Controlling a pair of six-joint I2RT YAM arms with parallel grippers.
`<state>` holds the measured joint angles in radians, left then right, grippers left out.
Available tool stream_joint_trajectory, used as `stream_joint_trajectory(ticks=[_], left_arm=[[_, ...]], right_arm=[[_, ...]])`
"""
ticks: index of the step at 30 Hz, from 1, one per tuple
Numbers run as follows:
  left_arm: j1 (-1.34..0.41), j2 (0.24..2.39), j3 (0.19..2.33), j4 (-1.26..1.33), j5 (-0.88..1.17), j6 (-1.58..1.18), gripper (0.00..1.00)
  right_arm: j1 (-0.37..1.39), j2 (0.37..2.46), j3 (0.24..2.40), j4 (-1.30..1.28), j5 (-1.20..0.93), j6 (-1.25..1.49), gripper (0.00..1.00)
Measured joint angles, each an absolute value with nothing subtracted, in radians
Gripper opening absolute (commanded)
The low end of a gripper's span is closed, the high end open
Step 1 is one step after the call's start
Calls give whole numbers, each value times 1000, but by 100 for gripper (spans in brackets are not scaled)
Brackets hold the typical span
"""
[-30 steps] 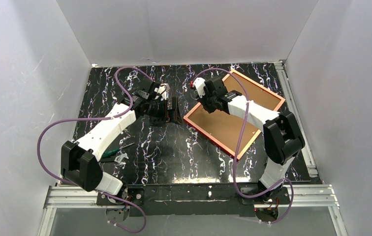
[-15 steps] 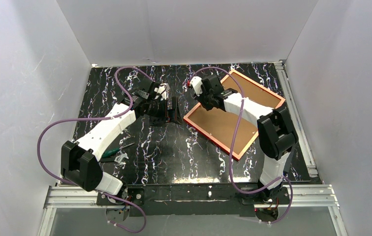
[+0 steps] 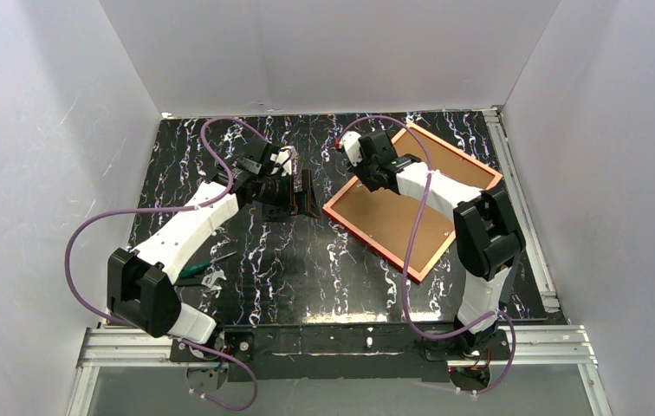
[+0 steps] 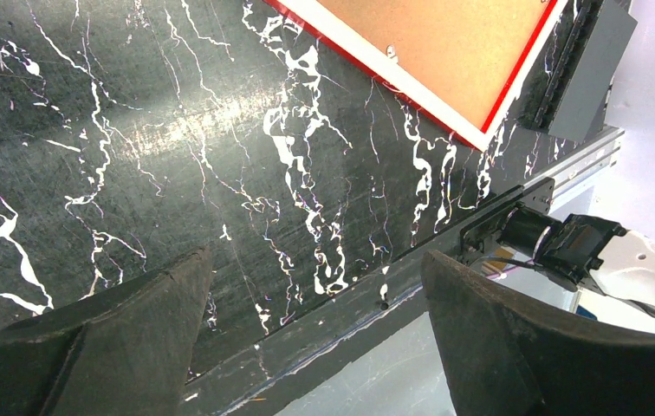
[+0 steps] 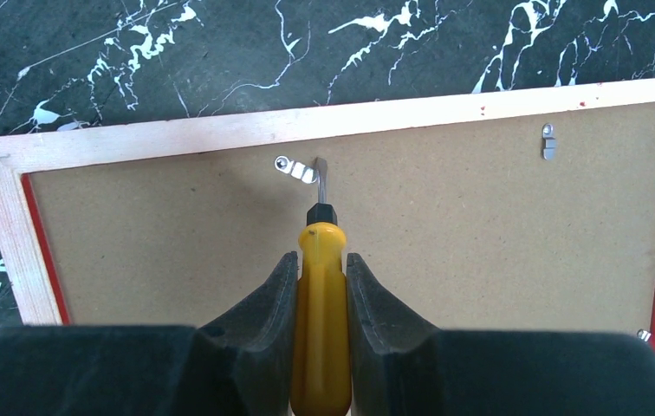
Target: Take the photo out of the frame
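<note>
The red frame (image 3: 367,241) lies face down at the right of the table, its pale back rim (image 5: 168,136) around a brown backing board (image 5: 480,234). The photo is hidden beneath the board. My right gripper (image 5: 321,257) is shut on a yellow-handled screwdriver (image 5: 322,295), whose metal tip rests against a small metal clip (image 5: 294,168) on the rim. In the top view that right gripper (image 3: 367,178) hovers over the frame's far-left side. My left gripper (image 4: 317,256) is open and holds nothing; it hangs over bare marble just left of the frame's corner (image 4: 411,87).
A second metal clip (image 5: 548,141) sits farther along the same rim. A green-handled tool and a wrench (image 3: 203,270) lie near the left arm's base. White walls enclose the black marbled table (image 3: 289,260), and a metal rail (image 3: 333,338) runs along its near edge.
The right arm shifted slightly, its forearm swinging left and the gripper with the screwdriver moving a little toward the frame's far-left edge. The left arm stayed still.
</note>
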<state>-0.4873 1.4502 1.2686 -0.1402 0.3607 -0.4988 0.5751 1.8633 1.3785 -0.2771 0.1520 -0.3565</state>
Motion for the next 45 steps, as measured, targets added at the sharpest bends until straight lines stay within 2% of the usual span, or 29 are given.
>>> stream_joint_trajectory(ticks=[7, 13, 18, 23, 28, 33, 40, 45], left_arm=[[-487, 1450, 1269, -140, 361, -499, 90], [-487, 1450, 1268, -140, 368, -502, 90], [-487, 1450, 1268, -138, 377, -509, 90], [-487, 1450, 1266, -131, 390, -522, 90], [-487, 1451, 1262, -120, 409, -540, 90], [-487, 1457, 1258, -109, 428, -550, 90], [-513, 1467, 1262, -115, 422, -542, 91], [-562, 1512, 1361, -137, 447, -535, 91]], right_arm=[[571, 1865, 1381, -273, 159, -333, 1], [571, 1837, 1441, -331, 298, -200, 1], [562, 1670, 1376, -404, 434, -2, 1], [498, 1441, 1194, -523, 499, 232, 1], [371, 1265, 998, -625, 445, 373, 1], [281, 1150, 925, -693, 377, 443, 1], [276, 1161, 922, -723, 306, 453, 1], [275, 1212, 942, -813, 304, 410, 1]])
